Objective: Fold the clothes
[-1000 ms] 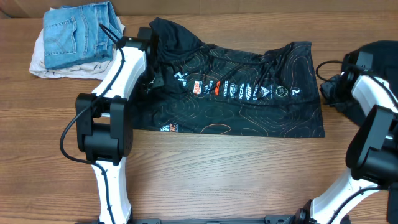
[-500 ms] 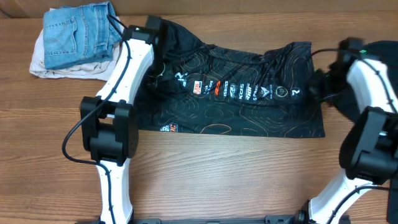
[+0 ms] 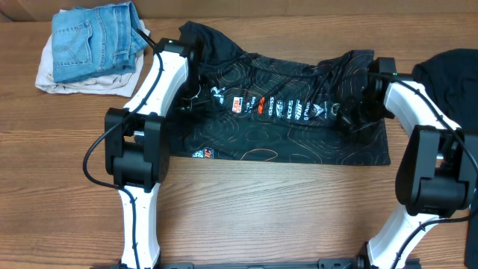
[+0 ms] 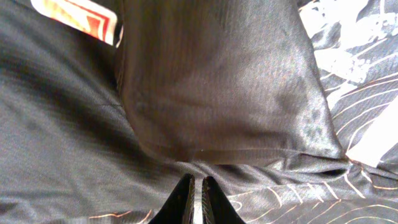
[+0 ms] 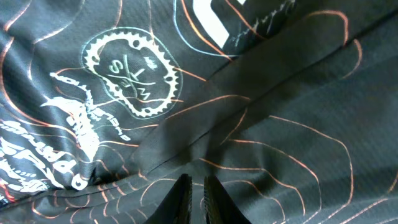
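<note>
The black jersey (image 3: 284, 131) with tan contour lines and a row of small logos lies spread across the table's middle. My left gripper (image 3: 190, 96) is over its left part near the collar. In the left wrist view its fingers (image 4: 198, 190) are closed to a thin slit, just above plain black cloth (image 4: 211, 93). My right gripper (image 3: 351, 116) is over the jersey's right part. In the right wrist view its fingers (image 5: 197, 190) are nearly together above the cloth, below a white chainring logo (image 5: 132, 71). No cloth shows gripped in either.
Folded blue jeans (image 3: 93, 37) lie on a white cloth (image 3: 48, 75) at the back left. Another dark garment (image 3: 452, 75) lies at the far right edge. Bare wooden table (image 3: 261, 209) runs along the front.
My right arm has swung left from the dark garment at the right edge onto the jersey's right part. My left arm has shifted slightly right over the jersey's collar area.
</note>
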Motion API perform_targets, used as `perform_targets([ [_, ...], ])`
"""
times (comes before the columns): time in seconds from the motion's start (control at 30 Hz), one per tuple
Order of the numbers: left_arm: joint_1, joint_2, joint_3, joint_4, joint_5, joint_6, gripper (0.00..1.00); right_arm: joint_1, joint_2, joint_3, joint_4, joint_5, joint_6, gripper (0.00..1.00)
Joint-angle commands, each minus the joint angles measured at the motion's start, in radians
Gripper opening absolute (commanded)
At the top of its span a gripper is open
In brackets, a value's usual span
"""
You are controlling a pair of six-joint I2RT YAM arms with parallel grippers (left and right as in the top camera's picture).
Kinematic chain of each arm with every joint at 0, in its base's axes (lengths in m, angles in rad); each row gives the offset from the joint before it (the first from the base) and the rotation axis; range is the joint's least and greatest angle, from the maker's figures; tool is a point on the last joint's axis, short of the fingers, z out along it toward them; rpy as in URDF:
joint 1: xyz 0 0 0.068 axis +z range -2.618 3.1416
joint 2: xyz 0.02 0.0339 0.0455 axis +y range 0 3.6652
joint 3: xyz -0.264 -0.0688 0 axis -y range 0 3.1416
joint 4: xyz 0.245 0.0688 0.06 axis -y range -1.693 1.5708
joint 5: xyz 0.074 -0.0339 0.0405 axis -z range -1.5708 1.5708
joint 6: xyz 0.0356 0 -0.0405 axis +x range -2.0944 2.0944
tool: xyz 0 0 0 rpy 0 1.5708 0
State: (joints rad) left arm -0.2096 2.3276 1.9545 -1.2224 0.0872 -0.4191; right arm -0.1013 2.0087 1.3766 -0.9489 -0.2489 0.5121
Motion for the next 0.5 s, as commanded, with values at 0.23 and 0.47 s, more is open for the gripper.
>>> perform_targets([
  [0.23, 0.002, 0.082, -0.003, 0.024, 0.014, -0.016, 0.09, 0.006, 0.018, -0.05, 0.124, -0.023, 0.066, 0.15],
  [0.47, 0.003, 0.092, -0.003, 0.033, -0.005, -0.015, 0.11, 0.006, 0.085, -0.05, 0.241, -0.021, 0.069, 0.15],
])
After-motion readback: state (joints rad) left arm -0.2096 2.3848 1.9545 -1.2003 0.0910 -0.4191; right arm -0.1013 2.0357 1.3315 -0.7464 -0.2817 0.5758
